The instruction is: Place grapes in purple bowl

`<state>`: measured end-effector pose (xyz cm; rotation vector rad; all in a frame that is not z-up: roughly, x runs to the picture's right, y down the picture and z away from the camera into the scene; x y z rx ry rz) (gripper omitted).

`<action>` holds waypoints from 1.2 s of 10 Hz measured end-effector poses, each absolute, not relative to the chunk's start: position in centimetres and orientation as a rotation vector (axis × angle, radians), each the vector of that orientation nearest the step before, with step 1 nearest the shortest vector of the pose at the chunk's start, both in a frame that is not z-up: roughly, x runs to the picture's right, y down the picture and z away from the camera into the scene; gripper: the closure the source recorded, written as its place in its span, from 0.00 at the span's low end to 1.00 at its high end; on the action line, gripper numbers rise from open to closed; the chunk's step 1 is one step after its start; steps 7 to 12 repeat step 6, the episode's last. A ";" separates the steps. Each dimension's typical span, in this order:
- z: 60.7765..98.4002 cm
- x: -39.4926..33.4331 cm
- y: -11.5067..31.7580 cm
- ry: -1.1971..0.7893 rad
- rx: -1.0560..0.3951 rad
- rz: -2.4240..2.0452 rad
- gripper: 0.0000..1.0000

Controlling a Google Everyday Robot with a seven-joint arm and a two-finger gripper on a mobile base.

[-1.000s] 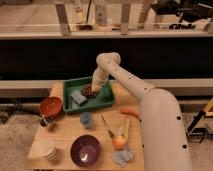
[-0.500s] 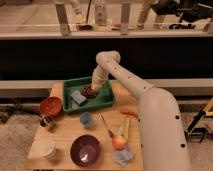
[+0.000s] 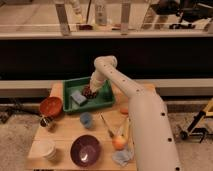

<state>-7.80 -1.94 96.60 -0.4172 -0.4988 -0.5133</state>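
Wooden bench (image 3: 65, 134) in the foreground, a dark counter wall behind it. White arm (image 3: 136, 107) rising from the lower right, bending at a rounded elbow near the top and angling down to the left into a green tray (image 3: 100, 106) at the back of the bench.

Purple bowl (image 3: 85, 150) at the bench's near edge, well apart from the tray. Orange bowl (image 3: 51, 106) left of the tray, a white cup (image 3: 46, 148) at the near left corner, a small blue cup (image 3: 86, 119) between tray and purple bowl. An orange fruit (image 3: 118, 143) and a crumpled cloth (image 3: 122, 156) at the near right.

Inside the tray, a blue sponge (image 3: 78, 97) and just beside it, to the right, the grapes (image 3: 88, 94), a dark cluster. Gripper (image 3: 91, 88) right over the grapes, at or touching their top; grip state impossible to tell. Judging by the layout, calls for a lift and a carry straight toward the camera, over the blue cup, down to the purple bowl.

Compared with half a second ago, the gripper has moved a little down and sideways, grapes not yet lifted out.
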 end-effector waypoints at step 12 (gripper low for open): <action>97.6 -9.5 -2.5 -0.489 -0.342 -0.681 0.20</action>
